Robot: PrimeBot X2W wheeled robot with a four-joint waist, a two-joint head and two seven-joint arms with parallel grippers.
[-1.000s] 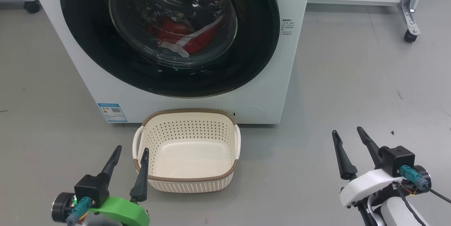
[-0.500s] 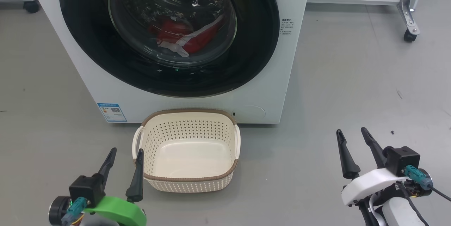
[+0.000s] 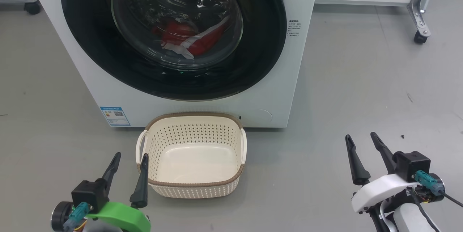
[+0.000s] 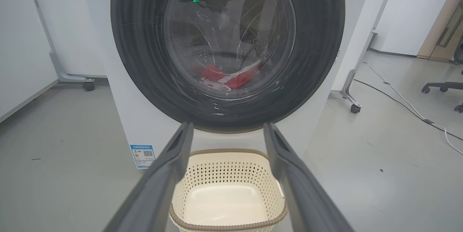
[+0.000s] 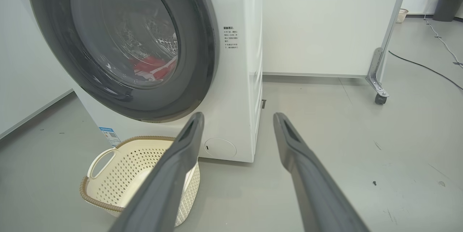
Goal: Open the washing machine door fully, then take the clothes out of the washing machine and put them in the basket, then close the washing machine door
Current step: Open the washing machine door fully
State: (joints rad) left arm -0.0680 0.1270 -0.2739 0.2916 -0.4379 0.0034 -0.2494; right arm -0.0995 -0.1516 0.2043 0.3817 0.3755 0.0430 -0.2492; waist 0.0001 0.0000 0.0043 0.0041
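The white washing machine stands ahead with its round black-rimmed washing machine door shut. Red and white clothes lie in the drum behind the glass. The cream basket sits empty on the floor against the machine's front. My left gripper is open at the basket's near left corner, holding nothing. My right gripper is open over bare floor to the basket's right. The left wrist view looks between open fingers at the door and basket. The right wrist view shows open fingers beside the machine's right corner.
A metal frame leg on a caster stands at the back right, and another caster at the back left. A white cable runs over the grey floor to the right, near a chair base.
Both grippers have drawn back a little toward me, the left one lower and further left, the right one slightly right. Door, clothes and basket have not moved.
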